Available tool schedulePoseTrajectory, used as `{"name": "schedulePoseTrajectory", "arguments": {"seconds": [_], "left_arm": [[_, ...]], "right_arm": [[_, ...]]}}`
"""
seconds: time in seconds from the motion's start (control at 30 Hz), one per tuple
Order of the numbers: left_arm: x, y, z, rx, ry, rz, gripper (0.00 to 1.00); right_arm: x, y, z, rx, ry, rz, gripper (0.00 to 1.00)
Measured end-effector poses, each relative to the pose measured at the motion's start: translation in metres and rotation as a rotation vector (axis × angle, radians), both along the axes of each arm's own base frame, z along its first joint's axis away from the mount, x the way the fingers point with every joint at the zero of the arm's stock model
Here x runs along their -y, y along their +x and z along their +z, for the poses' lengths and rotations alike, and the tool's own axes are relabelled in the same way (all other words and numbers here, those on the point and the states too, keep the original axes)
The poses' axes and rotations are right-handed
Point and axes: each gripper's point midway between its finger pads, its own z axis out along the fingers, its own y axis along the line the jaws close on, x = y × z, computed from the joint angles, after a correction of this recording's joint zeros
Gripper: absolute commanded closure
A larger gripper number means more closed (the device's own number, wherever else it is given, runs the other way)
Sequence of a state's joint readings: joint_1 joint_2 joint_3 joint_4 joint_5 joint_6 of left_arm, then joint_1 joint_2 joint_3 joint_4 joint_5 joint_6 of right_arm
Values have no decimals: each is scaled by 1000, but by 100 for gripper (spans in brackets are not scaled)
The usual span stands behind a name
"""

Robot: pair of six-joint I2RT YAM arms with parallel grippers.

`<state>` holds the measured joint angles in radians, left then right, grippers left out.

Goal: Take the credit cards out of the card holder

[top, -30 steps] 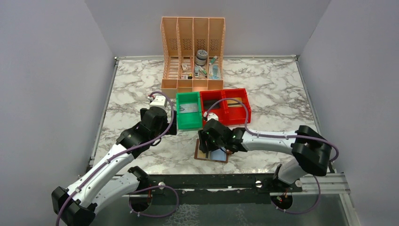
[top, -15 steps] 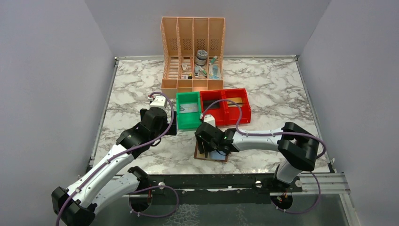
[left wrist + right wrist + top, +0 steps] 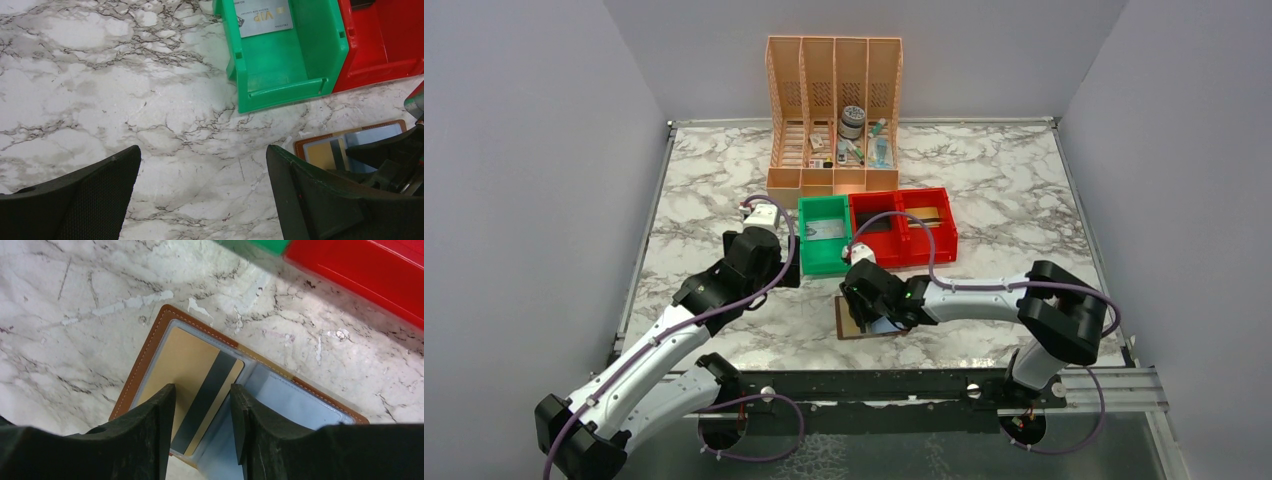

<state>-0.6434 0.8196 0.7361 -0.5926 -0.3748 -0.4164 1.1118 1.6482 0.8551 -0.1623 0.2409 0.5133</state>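
The brown card holder lies open and flat on the table in front of the bins. In the right wrist view its brown rim frames a gold card with a black stripe in the left pocket and a pale blue pocket on the right. My right gripper hovers just over the gold card's stripe edge with its jaws a narrow gap apart and nothing between them. My left gripper is wide open and empty above bare marble, left of the holder. A grey card lies in the green bin.
The green bin and red bin stand side by side just beyond the holder. The peach file organiser with small items is behind them. The right arm stretches in from the right. The table's front edge runs close below the holder.
My right gripper has moved slightly down over the holder's left half. The holder seems to have turned a little. The left arm has not moved.
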Motion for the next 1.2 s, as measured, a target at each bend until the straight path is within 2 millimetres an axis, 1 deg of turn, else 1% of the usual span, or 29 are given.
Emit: {"name": "schedulePoseTrajectory", "arguments": {"seconds": [0.13, 0.23, 0.3, 0.5, 0.57, 0.67, 0.8, 0.9, 0.97, 1.1, 1.17, 1.2], "left_arm": [[0, 0, -2, -8, 6, 0, 1], [0, 1, -4, -15, 11, 0, 1], [1, 1, -4, -15, 11, 0, 1], [1, 1, -4, -15, 10, 0, 1], [1, 1, -4, -15, 11, -1, 4], [4, -1, -5, -23, -1, -16, 9], [24, -7, -5, -47, -79, -94, 18], [52, -17, -11, -87, -209, -191, 19], [68, -25, -21, -128, -291, -240, 23], [96, -44, -48, -241, -414, -310, 30], [108, -54, -59, -293, -445, -336, 33], [114, -59, -62, -309, -454, -353, 35]], "right_arm": [[6, -3, 3, 0, -13, 15, 46], [9, -6, 3, -17, -23, 3, 40], [11, -7, 2, -30, -23, -15, 37], [10, -10, 2, -67, 6, -72, 38], [9, -10, 1, -78, 15, -93, 41], [8, -10, 0, -83, 22, -110, 41], [7, -12, 2, -79, 60, -90, 42], [12, -18, 9, -89, 104, -73, 46], [14, -21, 19, -109, 154, -60, 48], [18, -18, 39, -134, 296, -58, 54], [23, -19, 41, -149, 342, -68, 57], [25, -20, 40, -161, 359, -73, 63]]}}
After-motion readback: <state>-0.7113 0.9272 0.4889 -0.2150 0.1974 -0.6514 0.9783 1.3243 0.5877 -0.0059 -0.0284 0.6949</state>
